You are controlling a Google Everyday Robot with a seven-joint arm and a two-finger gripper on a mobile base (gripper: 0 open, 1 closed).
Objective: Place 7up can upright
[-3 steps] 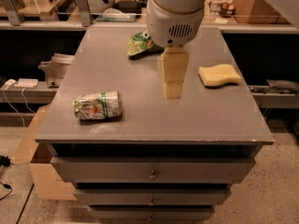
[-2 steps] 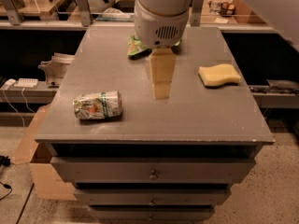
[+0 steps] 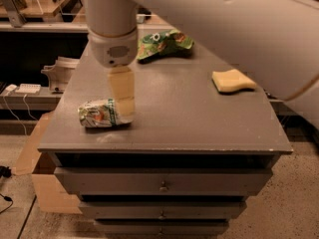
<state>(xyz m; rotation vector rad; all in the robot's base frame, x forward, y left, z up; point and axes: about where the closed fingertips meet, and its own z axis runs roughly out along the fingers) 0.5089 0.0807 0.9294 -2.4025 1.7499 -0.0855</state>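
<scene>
The 7up can [image 3: 97,114], pale silvery with green bands and orange-red marks, lies on its side near the front left of the grey table top [image 3: 189,118]. My gripper [image 3: 123,112] hangs straight down from the white wrist [image 3: 112,39]. Its pale yellow tip is at the can's right end and covers that end in this view. I cannot tell whether it touches the can. My white arm crosses the upper right of the view.
A green and orange snack bag [image 3: 163,43] lies at the back of the table. A yellow sponge [image 3: 233,80] lies at the right. Drawers [image 3: 162,185] sit below the front edge. A cardboard box [image 3: 42,180] stands on the floor at the left.
My gripper has moved left and down from the middle of the table to the can's right end. The can has not moved on the table.
</scene>
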